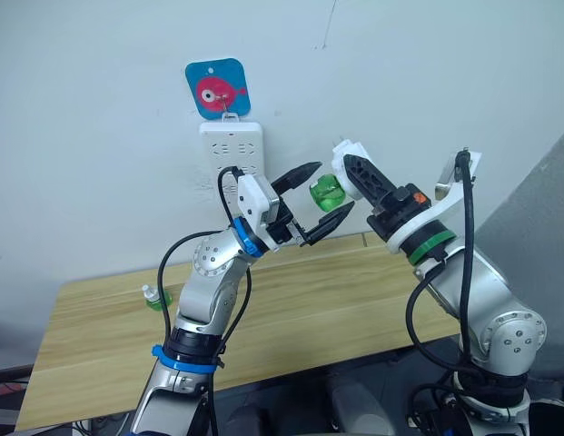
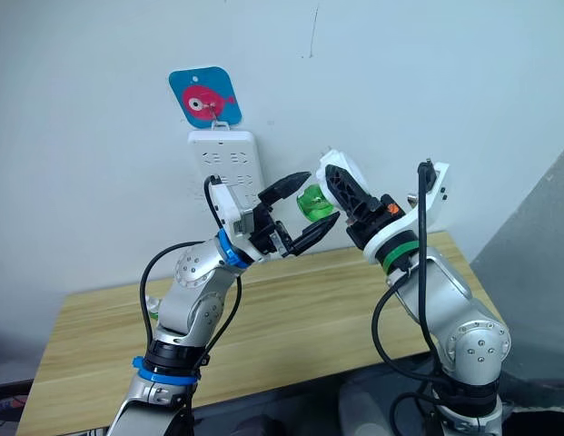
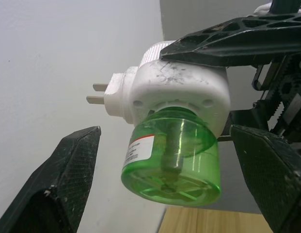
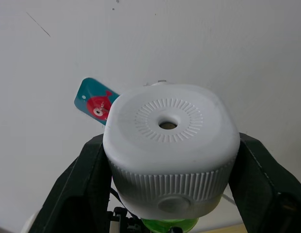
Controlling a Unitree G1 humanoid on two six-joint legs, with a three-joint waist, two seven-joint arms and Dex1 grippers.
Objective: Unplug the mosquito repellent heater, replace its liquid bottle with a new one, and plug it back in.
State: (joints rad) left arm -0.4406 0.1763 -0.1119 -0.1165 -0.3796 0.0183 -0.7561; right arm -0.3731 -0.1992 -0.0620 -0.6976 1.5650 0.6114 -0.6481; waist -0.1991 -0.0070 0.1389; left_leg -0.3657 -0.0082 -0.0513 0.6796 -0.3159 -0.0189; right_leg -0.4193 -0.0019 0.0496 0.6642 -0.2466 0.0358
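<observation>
Near the centre of the head views, above the far edge of the wooden desk (image 1: pixel 336 300), the right gripper (image 4: pixel 165 160) held the mosquito repellent heater (image 4: pixel 170 145) in the air, its two black fingers (image 4: pixel 75 189) closed against the heater's opposite sides. Seen from the right wrist, the heater's white rounded top faced the camera, with a round vent hole at the middle of a ring of fine ribs. Seen from the left wrist, the green liquid bottle (image 3: pixel 172 155) was attached beneath the white body, a labelled translucent container with a wick visible inside, and two metal prongs (image 3: pixel 97 93) projected from the rear of the unit toward the wall, touching nothing. The left gripper (image 1: pixel 313 200) was positioned at the bottle with its fingers (image 3: pixel 58 189) spread wide, one on each side of the bottle and neither in contact with it. At the upper left of centre in the head views, a white power strip (image 1: pixel 232 150) hung on the wall from a blue hook plate (image 1: pixel 218 88) bearing a pink fish figure. Toward the lower left of the left eye view, a second small green bottle (image 1: pixel 155 297) stood on the desk, well apart from both grippers.
</observation>
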